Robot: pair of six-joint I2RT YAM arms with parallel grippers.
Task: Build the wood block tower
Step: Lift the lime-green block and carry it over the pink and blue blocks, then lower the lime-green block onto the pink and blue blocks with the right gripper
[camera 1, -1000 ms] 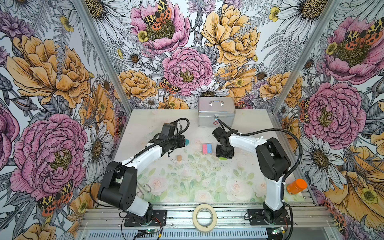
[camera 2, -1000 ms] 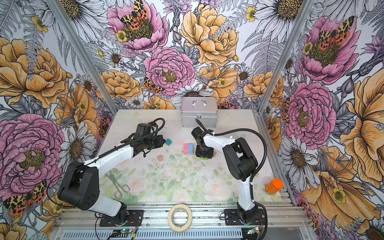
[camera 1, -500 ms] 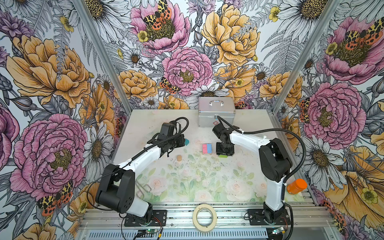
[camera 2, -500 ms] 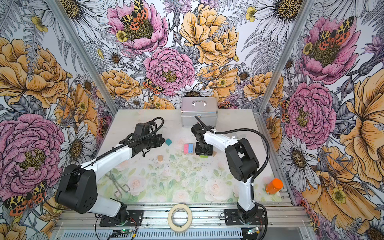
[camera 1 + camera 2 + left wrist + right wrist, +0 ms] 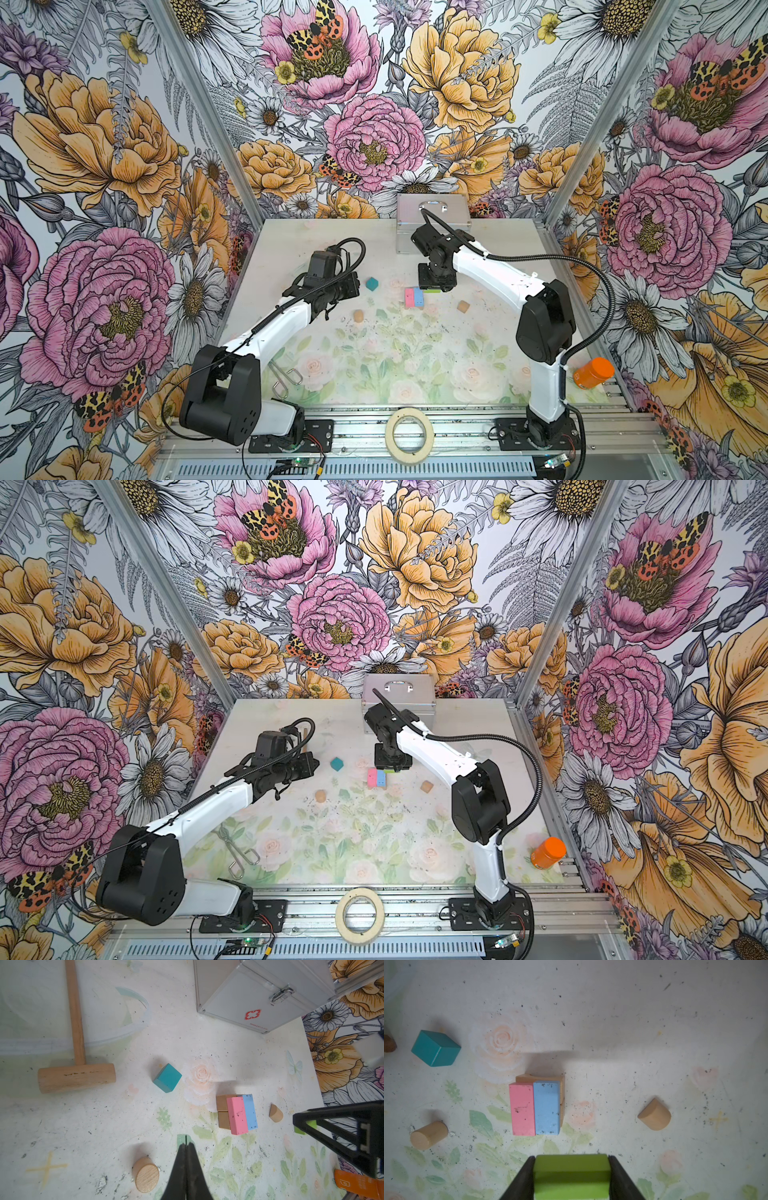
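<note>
Table centre in a top view: tower, pink brick beside blue brick atop tan blocks, the 2 bricks' long axes running bottom-to-top of frame; just upper right of it R gripper clamps green block, the nearer arm; L gripper, shut, empty, hangs well left.

Left arm and right arm: white link shells, black rounded joint housings. Black corrugated cable runs outside each arm. Black base plates mounted on aluminium rail. Left end effector: black tapered fingers.
</note>
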